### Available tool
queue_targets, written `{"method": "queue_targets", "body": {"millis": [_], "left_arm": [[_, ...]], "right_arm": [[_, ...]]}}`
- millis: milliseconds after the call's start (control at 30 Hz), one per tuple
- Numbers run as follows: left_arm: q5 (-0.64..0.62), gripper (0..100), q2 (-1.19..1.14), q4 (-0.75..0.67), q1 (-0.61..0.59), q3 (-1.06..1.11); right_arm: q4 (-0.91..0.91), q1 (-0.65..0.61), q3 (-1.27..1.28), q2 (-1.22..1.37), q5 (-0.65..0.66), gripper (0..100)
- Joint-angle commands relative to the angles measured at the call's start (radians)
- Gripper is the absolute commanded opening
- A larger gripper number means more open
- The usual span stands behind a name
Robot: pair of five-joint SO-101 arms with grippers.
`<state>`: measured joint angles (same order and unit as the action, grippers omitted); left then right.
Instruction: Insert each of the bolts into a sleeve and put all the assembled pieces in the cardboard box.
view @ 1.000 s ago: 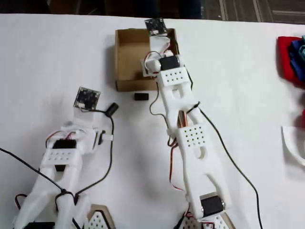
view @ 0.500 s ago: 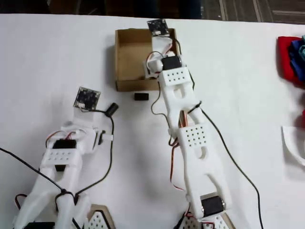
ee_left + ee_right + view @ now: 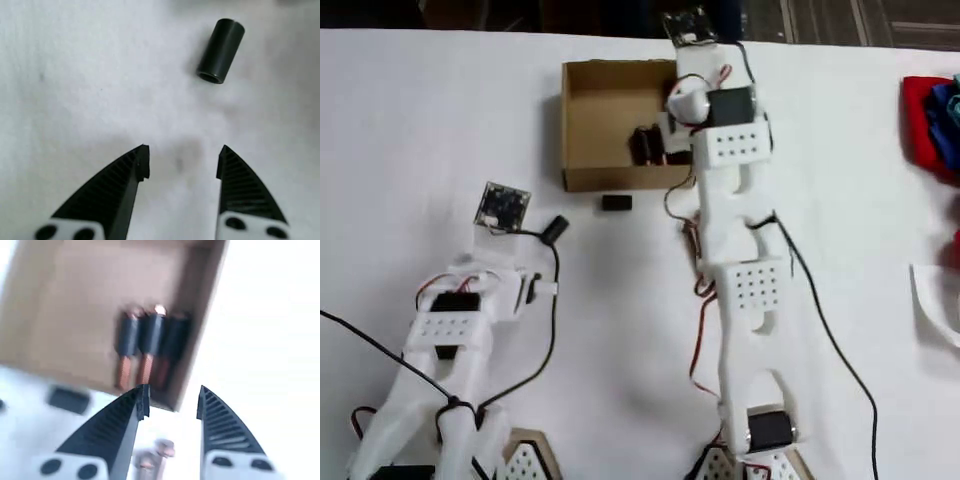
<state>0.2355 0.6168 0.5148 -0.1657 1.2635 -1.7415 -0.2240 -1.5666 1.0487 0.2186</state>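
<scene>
The cardboard box (image 3: 595, 100) stands at the back middle of the table. Three assembled pieces (image 3: 150, 337), copper bolts in black sleeves, lie side by side against its wall (image 3: 650, 145). My right gripper (image 3: 172, 397) is open and empty, above the box's corner and the table beside it. Loose copper bolts (image 3: 155, 455) lie on the table below it. One black sleeve (image 3: 616, 203) lies just in front of the box (image 3: 68, 399). Another black sleeve (image 3: 220, 51) lies a short way ahead of my open, empty left gripper (image 3: 182, 162), also visible from above (image 3: 555, 228).
A red and blue cloth (image 3: 932, 115) and a white curved object (image 3: 935, 300) sit at the table's right edge. Black cables (image 3: 552, 320) trail over the white table between the arms.
The right arm has swung to the right, off the box's middle, uncovering the assembled pieces inside. The left arm has not moved.
</scene>
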Motion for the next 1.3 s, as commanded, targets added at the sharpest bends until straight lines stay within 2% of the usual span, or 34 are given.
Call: {"method": "queue_targets", "body": {"millis": [0, 100, 333, 500, 667, 767, 1100, 1267], "left_arm": [[-0.006, 23, 0.000, -0.014, 0.000, -0.002], [-0.006, 23, 0.000, -0.014, 0.000, -0.002], [-0.006, 23, 0.000, -0.014, 0.000, -0.002], [-0.006, 23, 0.000, -0.015, 0.000, -0.002], [-0.006, 23, -0.002, -0.015, 0.000, 0.001], [-0.006, 23, -0.002, -0.031, 0.000, 0.008], [-0.006, 23, -0.002, -0.034, 0.011, 0.010], [0.000, 23, -0.002, -0.035, 0.040, 0.018]], "right_arm": [[-0.030, 0.070, 0.098, -0.134, 0.071, 13.8], [-0.030, 0.073, 0.293, -0.259, 0.071, 13.8], [-0.018, 0.027, 0.964, -0.638, 0.025, 13.7], [0.177, 0.070, 1.307, -0.792, 0.078, 13.7], [0.378, 0.073, 1.588, -0.829, 0.100, 13.7], [0.461, 0.053, 1.665, -0.832, 0.103, 13.7], [0.466, -0.018, 1.669, -0.834, 0.115, 13.7], [0.495, -0.067, 1.671, -0.826, 0.031, 13.7]]}}
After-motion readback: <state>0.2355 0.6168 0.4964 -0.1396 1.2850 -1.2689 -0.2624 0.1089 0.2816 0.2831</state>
